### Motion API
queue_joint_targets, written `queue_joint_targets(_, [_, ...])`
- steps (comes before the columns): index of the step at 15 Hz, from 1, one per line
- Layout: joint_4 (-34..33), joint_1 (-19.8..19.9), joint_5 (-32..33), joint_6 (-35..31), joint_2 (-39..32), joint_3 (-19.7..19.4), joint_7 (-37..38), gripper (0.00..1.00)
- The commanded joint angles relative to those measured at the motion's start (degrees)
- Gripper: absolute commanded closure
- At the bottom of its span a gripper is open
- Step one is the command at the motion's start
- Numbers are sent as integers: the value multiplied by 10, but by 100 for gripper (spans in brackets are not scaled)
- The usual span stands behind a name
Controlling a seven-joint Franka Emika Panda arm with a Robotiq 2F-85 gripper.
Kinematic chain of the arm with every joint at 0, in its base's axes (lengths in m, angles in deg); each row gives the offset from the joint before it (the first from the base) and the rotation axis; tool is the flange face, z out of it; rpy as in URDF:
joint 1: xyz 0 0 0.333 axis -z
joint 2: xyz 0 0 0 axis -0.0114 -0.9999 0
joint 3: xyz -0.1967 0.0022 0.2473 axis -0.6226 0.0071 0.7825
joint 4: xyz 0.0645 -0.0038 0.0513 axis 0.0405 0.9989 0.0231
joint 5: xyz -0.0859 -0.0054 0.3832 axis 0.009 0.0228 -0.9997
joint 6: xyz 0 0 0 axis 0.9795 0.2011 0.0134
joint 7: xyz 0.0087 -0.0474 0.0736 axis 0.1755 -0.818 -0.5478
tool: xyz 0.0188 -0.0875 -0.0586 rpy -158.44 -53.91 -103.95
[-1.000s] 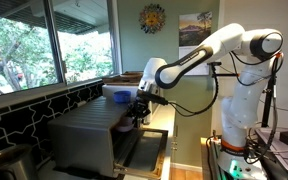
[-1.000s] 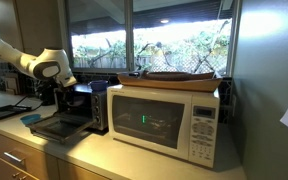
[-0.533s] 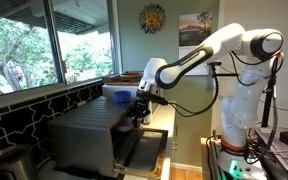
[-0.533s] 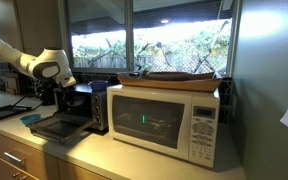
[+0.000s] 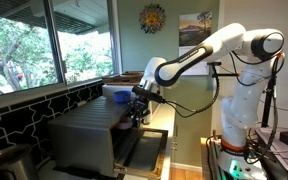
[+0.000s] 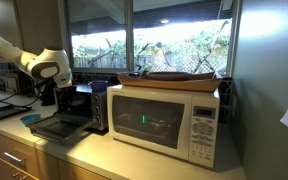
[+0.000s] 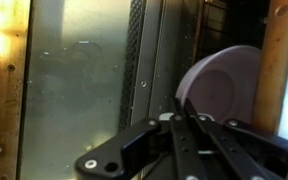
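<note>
We see a long countertop (image 6: 92, 148) under the windows. A white microwave (image 6: 164, 120) stands at its end by the wall, its back toward the rear edge. The white arm (image 5: 209, 50) reaches in over the counter from the side. Just beside the microwave stands a black toaster oven (image 6: 89, 100), its door (image 6: 52, 128) folded down flat toward the front edge. A pale lilac dish (image 7: 229, 85) shows in the wrist view, its rim between the fingertips. A small blue bowl (image 6: 31, 118) lies near the door's far corner. The gripper (image 5: 137, 110) hangs at the oven's open front, clenched on the rim of the lilac dish.
</note>
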Motion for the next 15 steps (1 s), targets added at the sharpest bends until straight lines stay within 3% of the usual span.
queue_joint_targets(1, [3, 7, 12, -37, -5, 3, 70, 99])
queue_joint_targets(10, [-1, 15, 45, -53, -12, 14, 216, 99])
queue_joint_targets(15, [1, 23, 94, -75, -16, 22, 288, 99])
